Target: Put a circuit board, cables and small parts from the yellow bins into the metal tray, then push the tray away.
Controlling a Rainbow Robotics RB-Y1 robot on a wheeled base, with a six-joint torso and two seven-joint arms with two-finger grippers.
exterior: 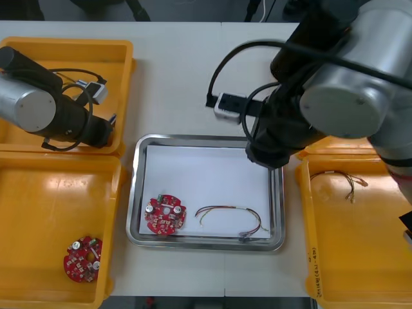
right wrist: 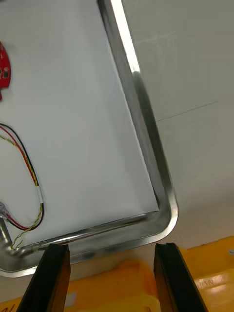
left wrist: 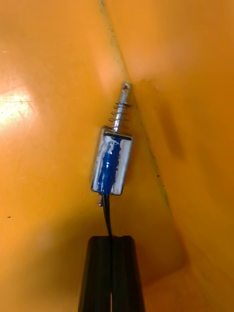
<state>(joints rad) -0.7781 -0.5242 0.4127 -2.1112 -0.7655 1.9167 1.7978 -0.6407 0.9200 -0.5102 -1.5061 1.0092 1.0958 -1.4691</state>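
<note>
My left gripper (left wrist: 111,275) is down inside the far left yellow bin (exterior: 38,55). It is shut on the thin black wire of a small metal part (left wrist: 112,163), a silver frame with a blue coil and a spring pin that lies in the bin's corner. Above the metal tray (exterior: 138,193), over its far right corner, my right gripper (right wrist: 111,278) stands open with nothing between its fingers. In the tray lie a round red circuit board (exterior: 164,214) and a red and yellow cable (exterior: 230,219). That cable (right wrist: 22,195) shows past the right fingers too.
Another red circuit board (exterior: 82,259) lies in the near left bin (exterior: 38,193). A red and yellow cable (exterior: 340,180) rests in the near right bin (exterior: 360,257).
</note>
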